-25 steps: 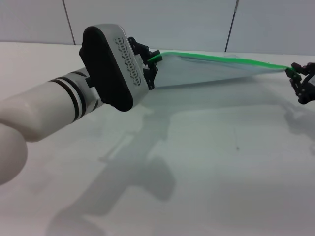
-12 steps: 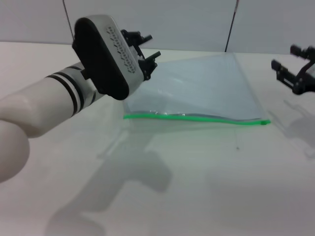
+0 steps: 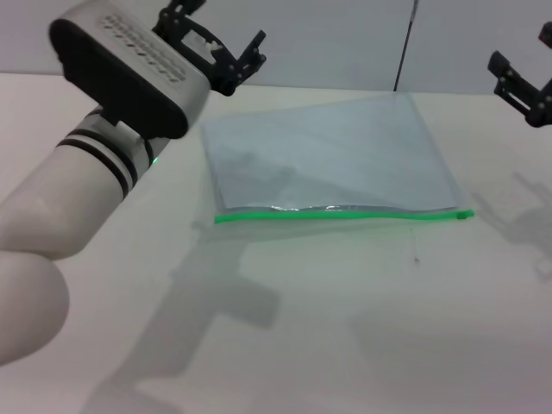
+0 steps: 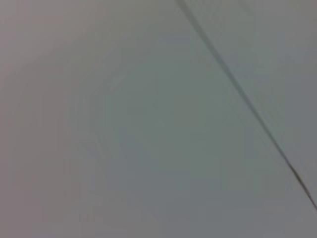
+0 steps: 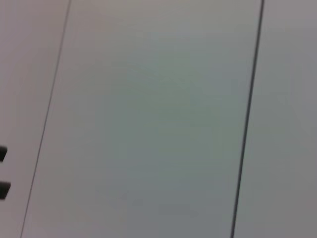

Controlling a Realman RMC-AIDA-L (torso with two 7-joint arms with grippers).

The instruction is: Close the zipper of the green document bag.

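The green document bag (image 3: 328,159) lies flat on the white table, a translucent grey-blue pouch. Its zipper (image 3: 345,214) runs as a bright green strip along the edge nearest me, with a small green slider tab (image 3: 466,214) at the right end. My left gripper (image 3: 220,41) hovers open above the bag's far left corner, holding nothing. At the right side of the head view my right gripper (image 3: 524,76) is raised above the table, open and empty, clear of the bag. Both wrist views show only wall panels.
The white table (image 3: 362,328) stretches bare in front of the bag. A grey panelled wall (image 3: 328,43) with dark seams stands behind. My left forearm (image 3: 78,181) crosses the left side of the head view.
Several seconds ago both grippers held the bag up by its zipper ends. They let go, the bag dropped flat on the table, and both grippers rose up and away.
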